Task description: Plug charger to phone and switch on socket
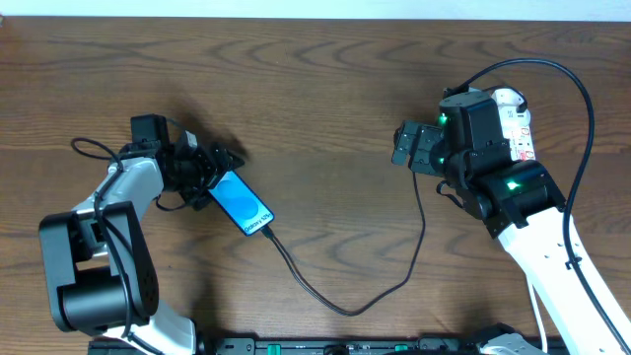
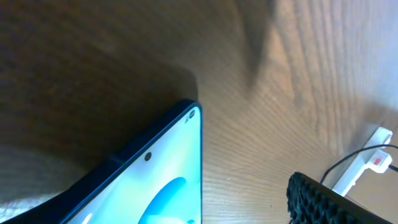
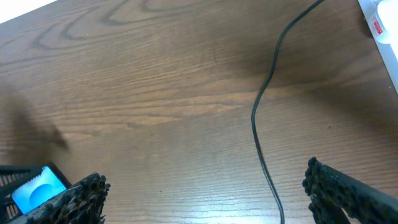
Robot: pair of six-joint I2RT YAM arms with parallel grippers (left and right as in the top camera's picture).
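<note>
- The right gripper (image 3: 202, 183) is standing wide open, with its fingers spread toward either edge of the wrist view and holding nothing. The charger (image 1: 340, 308) is running across the table (image 1: 315, 79) between them, untouched.
- The left gripper (image 1: 215, 168) is sitting at the upper-left end of the phone (image 1: 243, 205). Only one finger is showing in its wrist view, apart from the phone's edge, but it is open and not clamping the phone.
- The phone is lying flat and diagonal, screen up, left of centre. The charger's tip is meeting its lower-right end, but whether it is seated is too small to judge.
- The socket (image 1: 515, 116) is lying at the far right, partly beneath the right arm, with a red switch mark (image 2: 377, 161) showing.
- Handling, as a judgement:
  - The cable is probably light and limp, and best pinched close to the plug.
  - The phone is rigid and its glass is likely slippery, so it is best taken by the long edges.
  - The light strip may be sliding under a switch press.
- The surface is flat, dark, grained wood. Only a little white is showing beyond it.
</note>
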